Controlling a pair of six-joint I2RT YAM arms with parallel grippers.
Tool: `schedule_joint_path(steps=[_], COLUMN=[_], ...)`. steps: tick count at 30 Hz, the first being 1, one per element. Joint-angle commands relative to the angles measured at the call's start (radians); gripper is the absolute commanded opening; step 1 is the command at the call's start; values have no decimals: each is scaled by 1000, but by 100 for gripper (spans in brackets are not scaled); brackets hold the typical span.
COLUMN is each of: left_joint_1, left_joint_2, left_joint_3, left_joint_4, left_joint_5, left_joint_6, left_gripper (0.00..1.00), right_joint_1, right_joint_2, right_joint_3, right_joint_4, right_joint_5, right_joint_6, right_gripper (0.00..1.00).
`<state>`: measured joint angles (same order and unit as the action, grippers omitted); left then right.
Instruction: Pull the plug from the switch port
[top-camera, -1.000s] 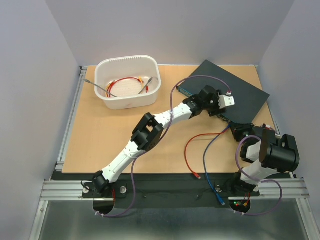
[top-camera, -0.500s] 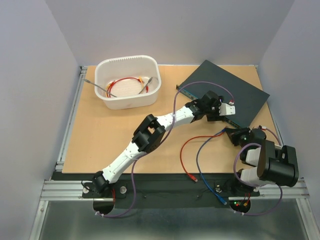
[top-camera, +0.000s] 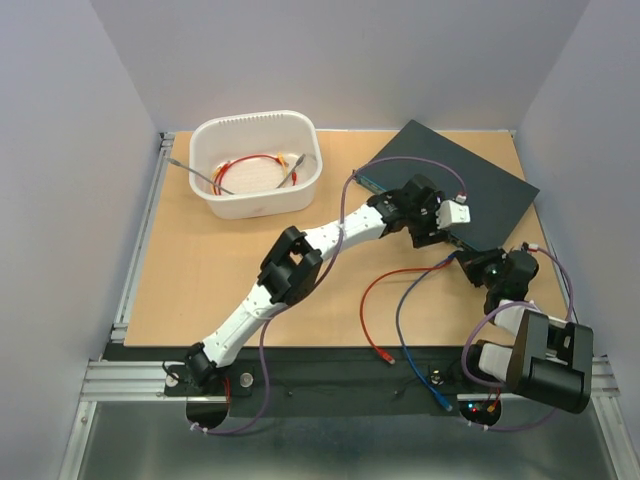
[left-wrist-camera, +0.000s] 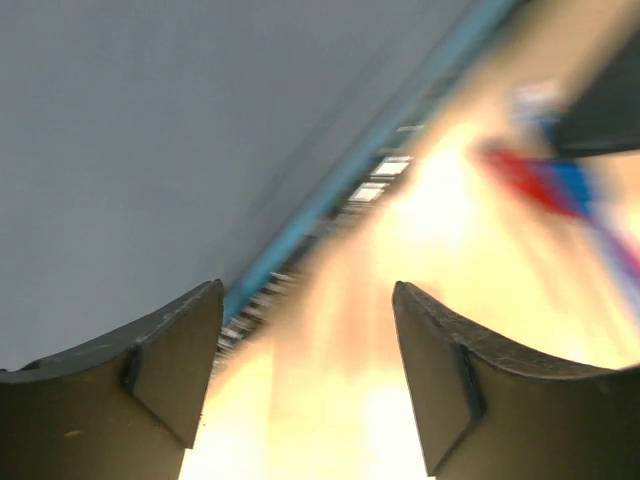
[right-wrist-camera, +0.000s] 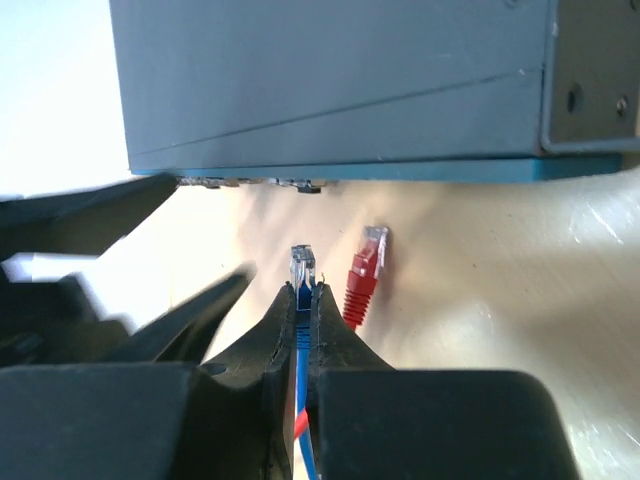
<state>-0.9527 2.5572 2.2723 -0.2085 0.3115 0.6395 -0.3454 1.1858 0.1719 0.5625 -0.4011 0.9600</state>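
The switch (top-camera: 455, 180) lies flat at the back right, and its port edge (right-wrist-camera: 330, 170) faces my right wrist. My right gripper (right-wrist-camera: 303, 288) (top-camera: 468, 266) is shut on the blue cable's clear-tipped plug (right-wrist-camera: 303, 268), which is out of the port with a gap of table between it and the switch. A red plug (right-wrist-camera: 366, 265) lies loose on the table just right of it. My left gripper (top-camera: 438, 236) (left-wrist-camera: 308, 300) is open and holds nothing, beside the switch's near edge (left-wrist-camera: 370, 190). That view is blurred.
The blue cable (top-camera: 400, 310) and the red cable (top-camera: 372, 300) trail across the table toward the near edge. A white tub (top-camera: 300, 190) at the back left holds a red cable and grey leads. Purple arm cables loop near both wrists.
My right gripper closed on the blue plug, and the right arm's body swung down toward the near edge. The loose cables shifted left. The left gripper moved slightly along the switch edge.
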Motion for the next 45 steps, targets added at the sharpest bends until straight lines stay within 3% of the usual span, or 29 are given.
schedule_joint_path(steps=[1, 8, 12, 19, 26, 30, 32, 34, 35, 36, 38, 40, 41, 45], left_joint_1=[-4, 25, 11, 11, -8, -17, -20, -18, -18, -17, -9, -4, 5, 51], left_joint_2=[-181, -255, -256, -204, -199, -204, -203, -195, -196, -196, -209, -222, -238, -282], left_joint_3=[49, 72, 4, -20, -59, -91, -100, -91, -85, -79, -54, -43, -34, 12], left_joint_4=[-143, -207, -164, 17, -9, -29, -20, -17, -19, -16, -14, -6, -5, 0], left_joint_5=[204, 398, 390, 242, 455, 469, 436, 407, 396, 359, 321, 269, 206, 53], left_joint_6=[-108, -156, -187, -265, -267, -267, -277, -287, -291, -300, -319, -330, -334, -336], left_gripper=[81, 88, 99, 99, 94, 88, 75, 39, 15, 0, 0, 0, 0, 0], right_joint_1=[6, 6, 6, 6, 6, 6, 6, 6, 6, 6, 6, 6, 6, 6], right_joint_2=[-34, -184, -232, -331, -361, -353, -353, -354, -353, -353, -341, -336, -338, -371], right_joint_3=[32, 124, 147, 184, 204, 202, 205, 209, 209, 209, 213, 219, 218, 198], right_joint_4=[-24, -121, -127, -182, -211, -191, -188, -188, -187, -188, -185, -211, -223, -273], right_joint_5=[2, 8, -10, -33, -19, -21, -18, -22, -24, -25, -41, -74, -80, -79], right_joint_6=[-29, -47, -12, 25, 26, 39, 39, 37, 37, 39, 22, 3, -9, -38], right_gripper=[1, 0, 0, 0, 1, 0, 0, 1, 0, 0, 2, 22, 41, 57])
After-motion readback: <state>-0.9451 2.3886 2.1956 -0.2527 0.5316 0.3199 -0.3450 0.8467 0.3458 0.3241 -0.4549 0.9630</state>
